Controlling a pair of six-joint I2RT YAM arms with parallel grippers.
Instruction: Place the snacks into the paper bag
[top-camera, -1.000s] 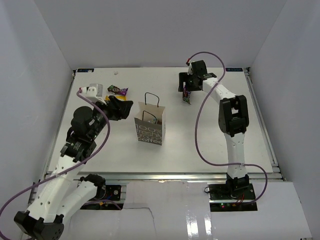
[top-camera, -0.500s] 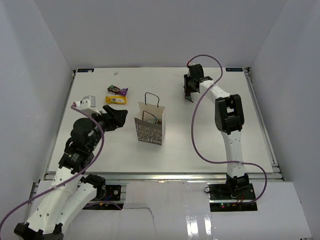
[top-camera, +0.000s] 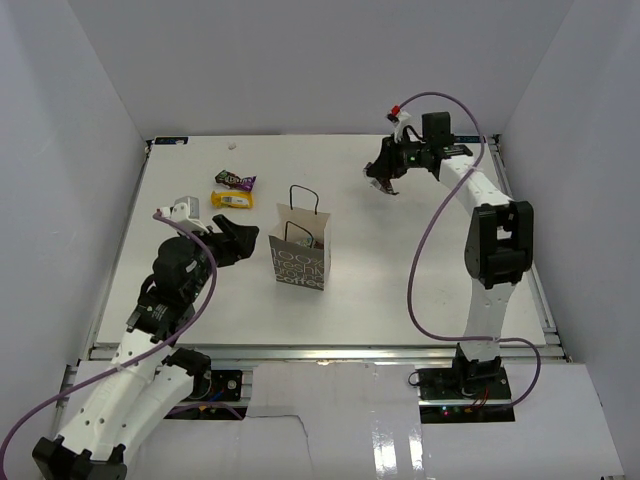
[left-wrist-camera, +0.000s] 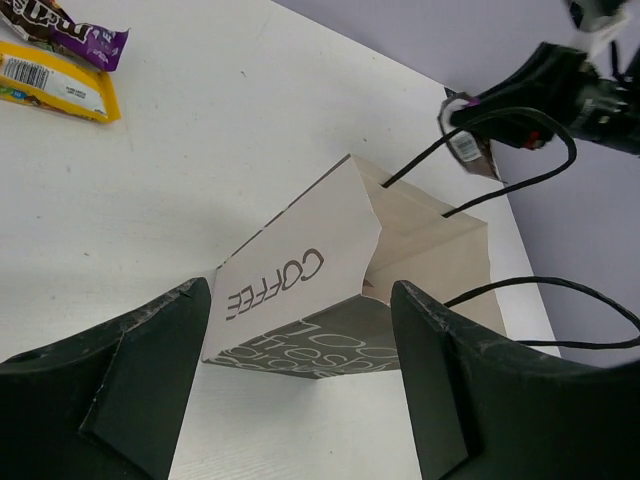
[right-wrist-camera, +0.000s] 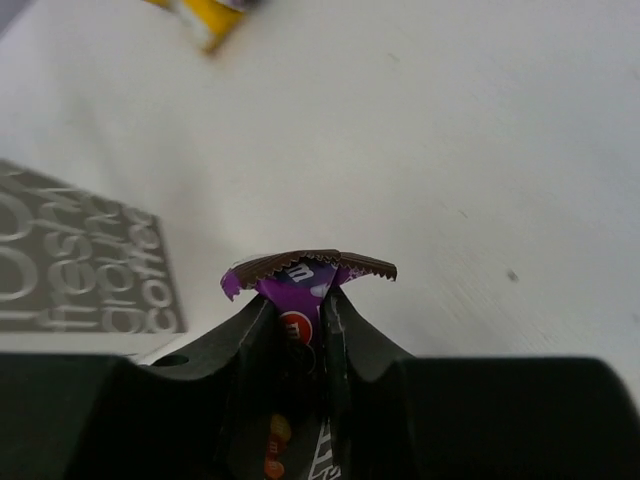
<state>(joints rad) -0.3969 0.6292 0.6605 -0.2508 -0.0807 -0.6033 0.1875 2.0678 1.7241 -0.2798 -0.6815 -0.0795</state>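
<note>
The paper bag (top-camera: 300, 256) stands upright mid-table, its handles up and its mouth open. My right gripper (top-camera: 384, 181) hangs above the table to the bag's far right. It is shut on a dark purple snack (right-wrist-camera: 306, 277), whose crimped end sticks out past the fingertips. My left gripper (top-camera: 241, 240) is open just left of the bag. In the left wrist view its fingers (left-wrist-camera: 160, 360) frame the bag (left-wrist-camera: 290, 270) without touching it. Another purple snack (top-camera: 236, 181) and a yellow snack (top-camera: 232, 200) lie on the table, far left of the bag.
White walls close in the table on three sides. A small pale speck (top-camera: 232, 146) lies near the back edge. A purple cable (top-camera: 420, 250) loops beside the right arm.
My right gripper has shut on the purple snack and lifted it off the table, with its wrist swinging right. The left gripper opened slightly and drew back a little beside the bag.
</note>
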